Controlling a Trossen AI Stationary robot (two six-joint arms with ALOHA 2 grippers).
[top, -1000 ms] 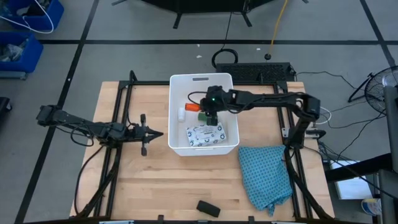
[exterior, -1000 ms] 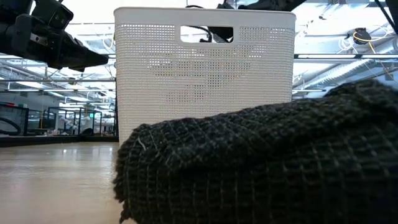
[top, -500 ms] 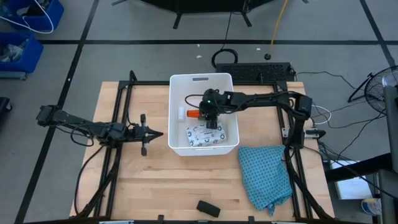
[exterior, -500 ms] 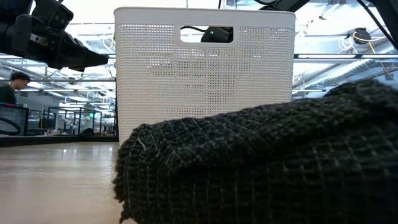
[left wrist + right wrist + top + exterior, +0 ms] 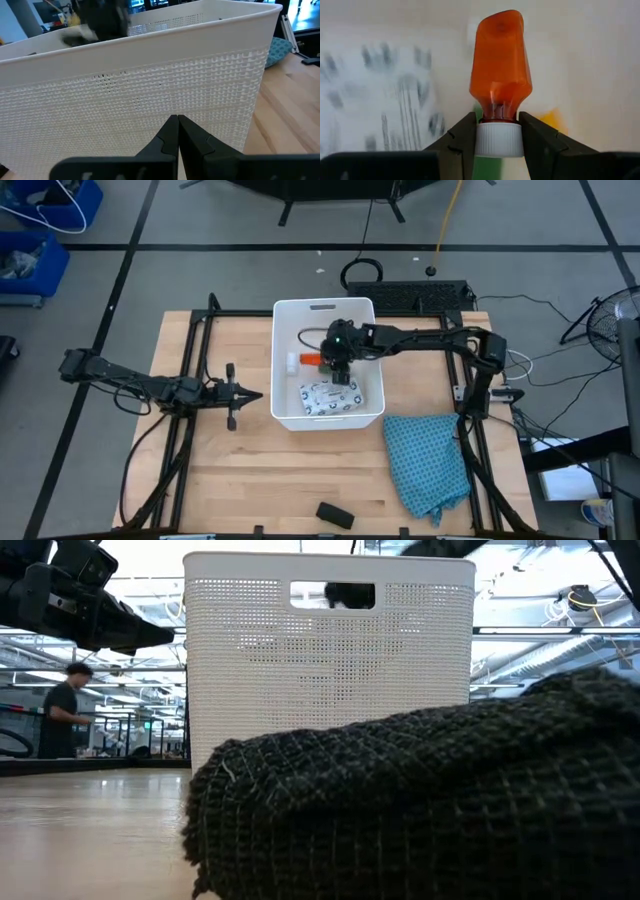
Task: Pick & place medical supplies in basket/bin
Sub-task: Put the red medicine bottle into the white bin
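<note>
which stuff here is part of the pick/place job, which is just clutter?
Job:
- white bin
- orange vial, held by the right gripper inside the bin
- printed white packet in the bin

Lying about:
- black oblong at the table's near edge
- teal checked cloth
- left gripper, shut, parked beside the bin

White basket (image 5: 283,330) sits centre-frame, holding a printed white packet (image 5: 328,396); an orange vial (image 5: 501,65) hangs above, clamped by its white cap.

My right gripper (image 5: 498,140) pinches the orange vial (image 5: 500,67) by its white cap (image 5: 498,140). A white printed packet (image 5: 380,95) lies blurred just beside the vial.
</note>
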